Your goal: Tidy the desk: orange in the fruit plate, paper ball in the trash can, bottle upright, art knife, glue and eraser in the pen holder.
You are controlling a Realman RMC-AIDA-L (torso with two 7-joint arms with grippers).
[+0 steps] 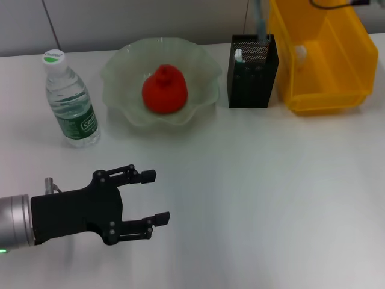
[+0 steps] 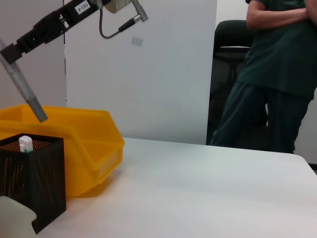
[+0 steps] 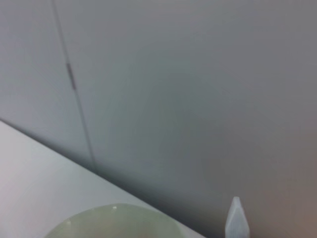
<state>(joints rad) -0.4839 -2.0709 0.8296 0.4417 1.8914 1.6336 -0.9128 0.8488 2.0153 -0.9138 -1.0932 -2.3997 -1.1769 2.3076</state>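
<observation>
Left gripper point(image 1: 150, 197), jaws apart and empty at lower left of the head view, points right; the upright bottle point(image 1: 70, 102) stands directly above it, the orange point(image 1: 164, 90) already in the fruit plate point(image 1: 120, 66).

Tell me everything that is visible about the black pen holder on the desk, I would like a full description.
The pen holder is a square black box of what looks like perforated metal mesh, open at the top. It stands upright on the white desk, between the pale green fruit plate and the yellow bin, close beside the bin; whether they touch cannot be told. A small white-capped item sticks up inside at one corner, and a pale thin object is held above its rim by the right gripper. No gripper touches it.
</observation>
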